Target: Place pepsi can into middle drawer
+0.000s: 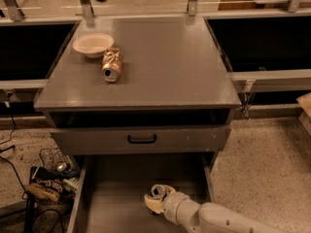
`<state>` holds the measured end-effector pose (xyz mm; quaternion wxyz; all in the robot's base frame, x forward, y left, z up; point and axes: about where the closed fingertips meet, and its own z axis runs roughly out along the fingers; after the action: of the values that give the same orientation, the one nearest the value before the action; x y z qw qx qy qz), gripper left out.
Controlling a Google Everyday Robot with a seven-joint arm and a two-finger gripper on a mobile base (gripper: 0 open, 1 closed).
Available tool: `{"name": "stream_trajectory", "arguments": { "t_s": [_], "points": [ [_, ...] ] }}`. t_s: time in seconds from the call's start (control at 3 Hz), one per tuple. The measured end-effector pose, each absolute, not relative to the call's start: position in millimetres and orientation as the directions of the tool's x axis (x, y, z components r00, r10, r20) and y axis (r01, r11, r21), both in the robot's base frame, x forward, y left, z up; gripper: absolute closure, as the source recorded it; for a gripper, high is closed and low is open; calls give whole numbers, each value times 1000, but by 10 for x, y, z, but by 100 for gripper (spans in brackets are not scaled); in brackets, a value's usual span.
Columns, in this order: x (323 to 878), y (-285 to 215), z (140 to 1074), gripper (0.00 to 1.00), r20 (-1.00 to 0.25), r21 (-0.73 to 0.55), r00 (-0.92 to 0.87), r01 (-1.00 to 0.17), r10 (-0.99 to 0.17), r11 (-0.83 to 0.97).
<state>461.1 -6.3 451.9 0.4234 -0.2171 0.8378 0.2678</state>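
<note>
Spotting the gripper (154, 201) low over the floor of the open middle drawer (115, 198), right of centre; it is shut on the pepsi can there. Above, past the handled drawer front (194, 139), noting a copper-gold can (111, 65) lying just beside a pale bowl (93, 44) on the worktop (170, 67).

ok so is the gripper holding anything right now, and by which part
Yes: the gripper is low inside the open middle drawer, and the pepsi can shows held between its fingers from this view.
</note>
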Motion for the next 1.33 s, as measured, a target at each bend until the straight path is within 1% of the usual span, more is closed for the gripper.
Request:
{"name": "stream_trajectory", "arguments": {
  "t_s": [0.33, 0.67, 1.0, 1.33],
  "points": [
    [4732, -60, 4410, 100, -831, 244, -540, -569, -133, 785],
    [4721, -55, 4391, 100, -830, 246, -542, -567, -132, 786],
    [4635, -27, 4317, 100, -833, 259, -543, -550, -105, 794],
    [4455, -22, 4102, 100, -829, 298, -556, -523, -55, 798]
  ]
}}
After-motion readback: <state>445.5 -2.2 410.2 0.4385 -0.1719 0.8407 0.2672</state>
